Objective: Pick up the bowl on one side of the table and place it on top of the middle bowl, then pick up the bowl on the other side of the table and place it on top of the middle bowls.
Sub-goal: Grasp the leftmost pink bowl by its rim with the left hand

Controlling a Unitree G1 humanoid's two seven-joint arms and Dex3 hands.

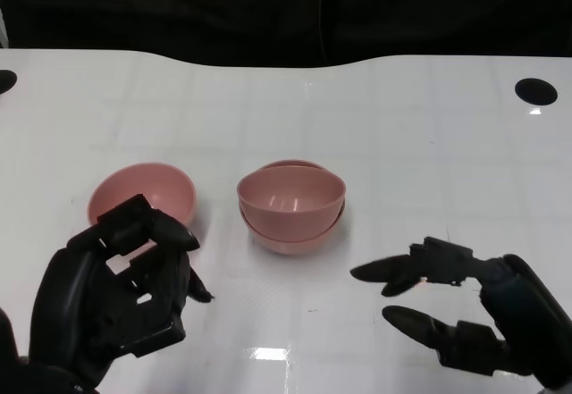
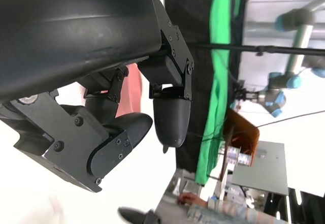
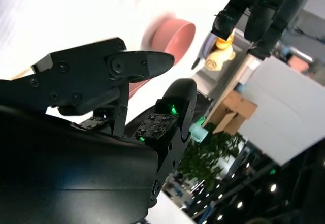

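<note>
Two stacked bowls (image 1: 291,205) mid-desk (image 1: 402,144), third bowl (image 1: 147,190) toward the left edge partly behind left hand (image 1: 116,291), both hands empty, right hand (image 1: 447,300) half open.

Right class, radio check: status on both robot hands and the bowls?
Left robot hand barely open, just short of the side bowl. Right robot hand open, holding nothing. Middle stack already two bowls. Nothing between side bowl and stack.

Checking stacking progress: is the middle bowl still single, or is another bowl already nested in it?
Already nested: the middle stack shows two rims, one pink bowl seated inside another. The left bowl sits alone on the table.
</note>
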